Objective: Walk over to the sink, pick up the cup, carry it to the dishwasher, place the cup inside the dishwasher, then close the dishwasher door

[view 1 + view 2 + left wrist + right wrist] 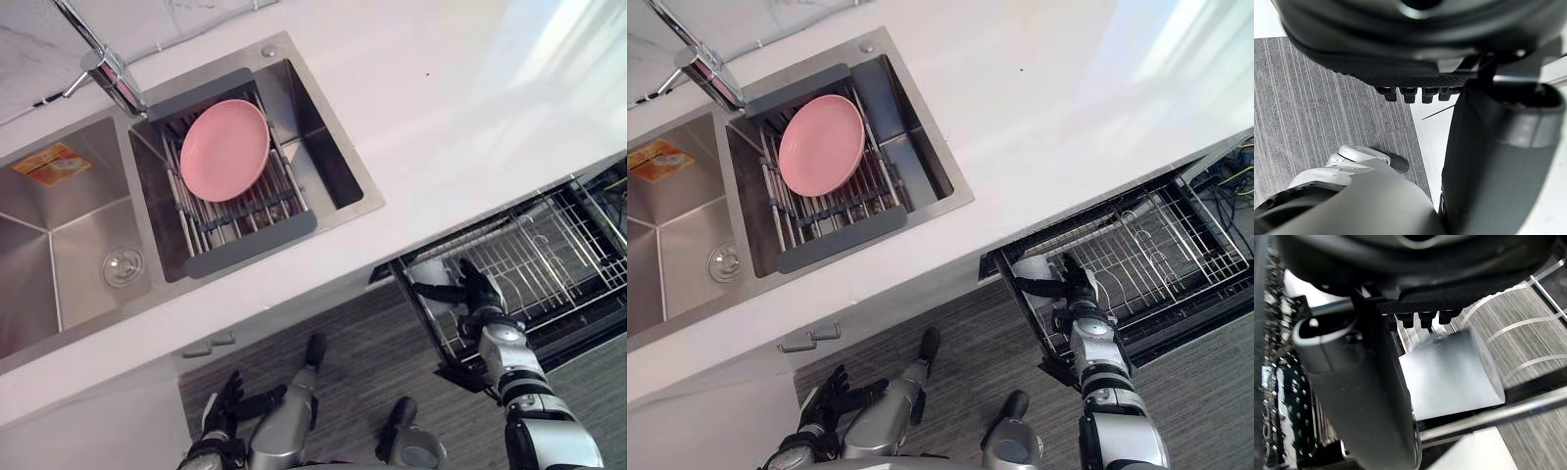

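Cup [428, 271] sits in the left corner of the rack [549, 245]. Right hand [474, 290] just beside it, fingers loosely spread; contact unclear. Left hand [221, 399] idle, fingers spread. Placing looks done; closing the dishwasher [578, 328] is left.

We see the right arm [524, 392] extending from the lower right, stretched forward with its silver wrist in line with the forearm. The right hand [480, 297] at its end has its fingers [472, 272] pointing ahead, loosely straight, and its thumb [436, 292] stands out wide to the side. We find the left arm [210, 457] low at the bottom edge. The left hand [221, 403] has its fingers spread and relaxed, holding nothing.
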You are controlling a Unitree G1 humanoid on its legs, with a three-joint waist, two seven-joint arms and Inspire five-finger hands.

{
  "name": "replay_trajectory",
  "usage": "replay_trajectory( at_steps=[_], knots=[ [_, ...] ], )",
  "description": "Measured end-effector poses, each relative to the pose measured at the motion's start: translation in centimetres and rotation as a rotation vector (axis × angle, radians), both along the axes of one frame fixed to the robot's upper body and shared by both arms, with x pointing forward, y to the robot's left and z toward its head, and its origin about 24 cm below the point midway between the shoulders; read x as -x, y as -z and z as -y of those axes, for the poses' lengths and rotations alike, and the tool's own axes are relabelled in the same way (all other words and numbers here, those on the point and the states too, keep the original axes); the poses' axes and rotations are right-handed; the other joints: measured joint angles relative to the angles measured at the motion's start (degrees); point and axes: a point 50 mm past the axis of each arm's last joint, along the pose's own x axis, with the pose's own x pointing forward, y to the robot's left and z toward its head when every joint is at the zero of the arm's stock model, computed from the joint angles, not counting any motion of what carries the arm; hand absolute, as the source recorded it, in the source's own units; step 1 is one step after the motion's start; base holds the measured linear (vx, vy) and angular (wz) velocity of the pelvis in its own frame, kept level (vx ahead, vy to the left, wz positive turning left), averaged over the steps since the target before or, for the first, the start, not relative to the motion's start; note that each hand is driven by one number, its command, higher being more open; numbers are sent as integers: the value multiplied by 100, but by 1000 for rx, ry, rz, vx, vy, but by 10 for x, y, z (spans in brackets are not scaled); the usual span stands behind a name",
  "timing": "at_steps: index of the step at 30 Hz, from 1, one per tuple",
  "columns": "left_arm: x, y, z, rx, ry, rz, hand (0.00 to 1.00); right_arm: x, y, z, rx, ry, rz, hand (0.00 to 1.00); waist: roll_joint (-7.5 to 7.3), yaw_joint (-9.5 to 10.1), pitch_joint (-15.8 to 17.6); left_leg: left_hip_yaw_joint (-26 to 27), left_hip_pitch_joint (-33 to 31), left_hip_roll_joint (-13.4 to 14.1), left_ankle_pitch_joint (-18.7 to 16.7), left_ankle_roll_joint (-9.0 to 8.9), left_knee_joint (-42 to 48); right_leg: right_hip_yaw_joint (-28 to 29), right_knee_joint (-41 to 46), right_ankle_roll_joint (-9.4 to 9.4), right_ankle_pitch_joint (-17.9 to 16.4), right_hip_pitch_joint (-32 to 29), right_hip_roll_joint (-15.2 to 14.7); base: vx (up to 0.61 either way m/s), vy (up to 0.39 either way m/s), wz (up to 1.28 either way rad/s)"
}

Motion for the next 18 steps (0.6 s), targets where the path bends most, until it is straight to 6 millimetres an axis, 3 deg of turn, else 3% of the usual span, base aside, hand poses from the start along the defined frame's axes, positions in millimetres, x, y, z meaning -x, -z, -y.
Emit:
replay_trajectory(
  at_steps=[7, 13, 18],
  knots=[
    [13, 7, -10, 8, -80, -80, 100, 27, 6, -12, -62, 101, 112, 100, -253, -88, -314, 339, 271, 73, -156, -8, -1, 327, -64, 30, 16, 100, -2, 7, -14, -26],
    [35, 16, -21, 34, -212, -192, 100, 49, -14, -29, -335, 152, 387, 100, -482, -260, -691, 656, 520, 191, -282, -69, -1, 628, -133, 21, 18, 186, 72, 20, -37, -27],
    [50, 21, -22, 60, -326, -254, 100, 57, -29, -49, -594, 135, 592, 100, -485, -334, -752, 928, 703, 339, -365, -131, -1, 912, -132, -40, 31, 197, 168, -34, -31, -30]
  ],
)
